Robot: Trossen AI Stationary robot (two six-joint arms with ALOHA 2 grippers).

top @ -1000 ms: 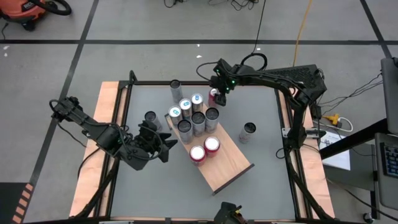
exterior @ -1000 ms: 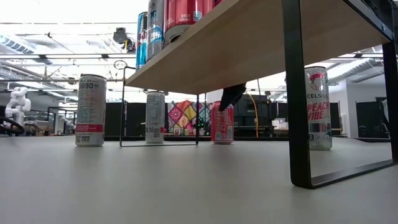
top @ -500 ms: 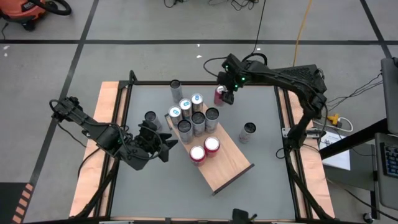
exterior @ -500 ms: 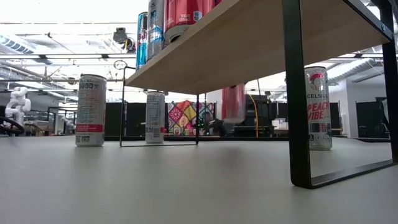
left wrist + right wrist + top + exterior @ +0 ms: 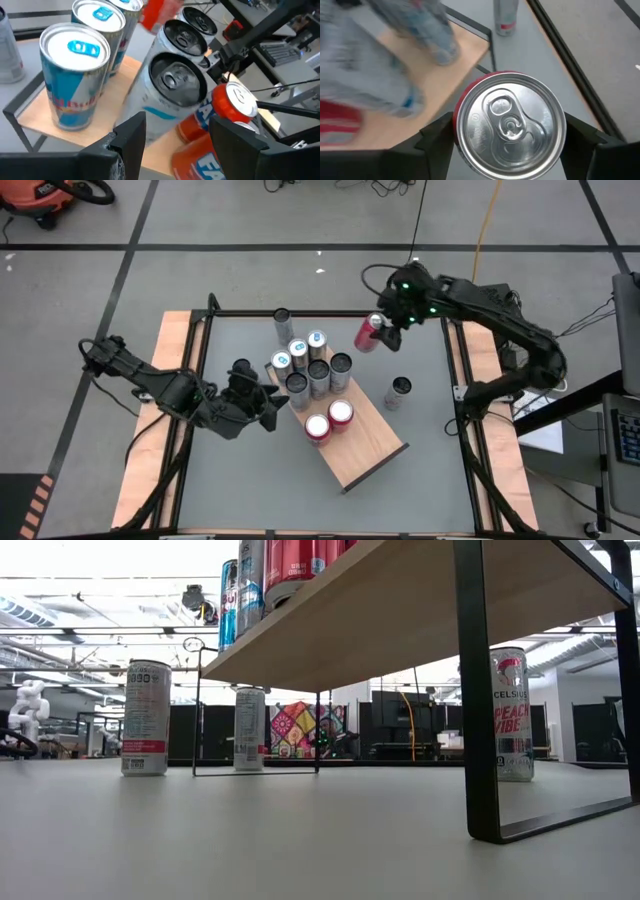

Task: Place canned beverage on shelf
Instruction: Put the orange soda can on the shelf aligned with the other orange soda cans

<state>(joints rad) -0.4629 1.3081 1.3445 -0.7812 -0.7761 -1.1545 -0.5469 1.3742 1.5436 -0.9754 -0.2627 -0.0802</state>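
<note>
The right gripper (image 5: 383,332) grips a red can (image 5: 369,334) on both sides, now lifted clear of the table (a second ago it stood there) beyond the shelf (image 5: 365,448). The left gripper (image 5: 270,406) hangs open beside the shelf's cans. One table can (image 5: 511,713) reads "CELSIUS PEACH VIBE".

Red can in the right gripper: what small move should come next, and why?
Probably carry the red can over the bare end of the shelf. The right gripper holds it lifted, beside the shelf, whose near end is packed.
</note>
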